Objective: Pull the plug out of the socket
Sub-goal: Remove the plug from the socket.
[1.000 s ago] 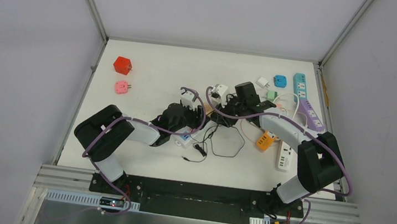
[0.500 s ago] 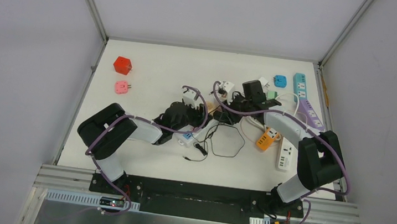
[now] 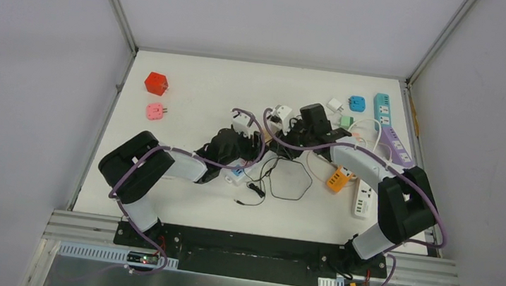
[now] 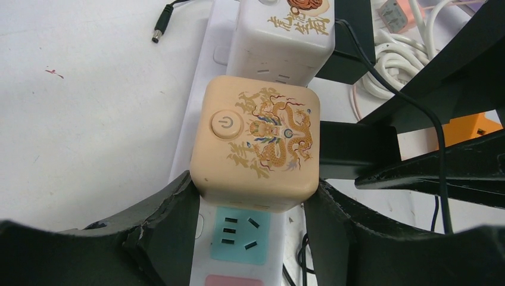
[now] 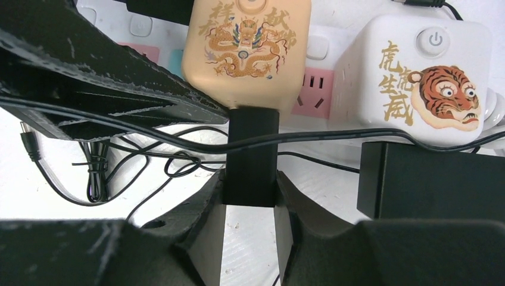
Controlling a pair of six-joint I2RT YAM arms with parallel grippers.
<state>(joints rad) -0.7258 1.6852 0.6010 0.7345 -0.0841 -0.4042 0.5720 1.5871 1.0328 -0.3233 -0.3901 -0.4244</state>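
Observation:
A beige cube socket [image 4: 259, 140] with a dragon print sits on a white power strip [image 4: 235, 238]. My left gripper [image 4: 253, 220] is shut on the cube's two sides. A black plug [image 5: 251, 158] sticks out of the cube's side [image 5: 244, 47], and my right gripper [image 5: 250, 202] is shut on that plug. The plug also shows in the left wrist view [image 4: 351, 149], still seated in the cube. In the top view both grippers, left [image 3: 239, 144] and right [image 3: 292, 133], meet at mid-table.
A white tiger-print cube [image 5: 417, 77] stands beside the beige one, with a black adapter [image 5: 429, 179] at its side. Thin black cables [image 3: 282, 178] loop in front. Orange [image 3: 337, 178], white [image 3: 363, 197], purple [image 3: 395, 145] and blue [image 3: 381, 108] strips lie right; red [image 3: 156, 83] and pink [image 3: 155, 111] cubes lie left.
My right gripper swung a little to the right and then back to the left. My left gripper shifted slightly to the right and away from the arm bases. Both grips are unchanged.

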